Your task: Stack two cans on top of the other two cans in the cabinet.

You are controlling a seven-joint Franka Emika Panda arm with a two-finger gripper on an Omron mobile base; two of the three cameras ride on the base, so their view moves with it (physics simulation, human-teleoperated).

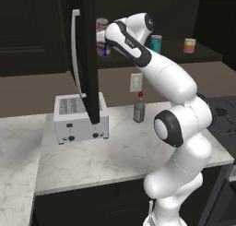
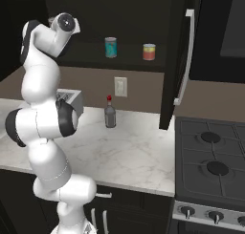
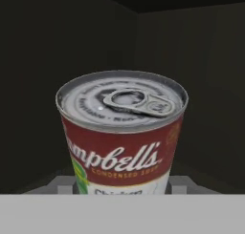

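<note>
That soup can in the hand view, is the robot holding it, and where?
Cannot be told. The soup can sits right before the hand, but no jaws show against it.

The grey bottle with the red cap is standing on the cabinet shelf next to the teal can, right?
Not quite. The grey bottle with the red cap stands on the marble worktop, below the wall outlet. The right base view shows it well beneath the cabinet shelf where the teal can sits.

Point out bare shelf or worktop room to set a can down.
Free: dark cabinet shelf between the teal-blue can and red-orange can; marble worktop from the grey red-capped bottle to the stove. Crowded: shelf's left end, where the arm reaches by the red soup can.
</note>
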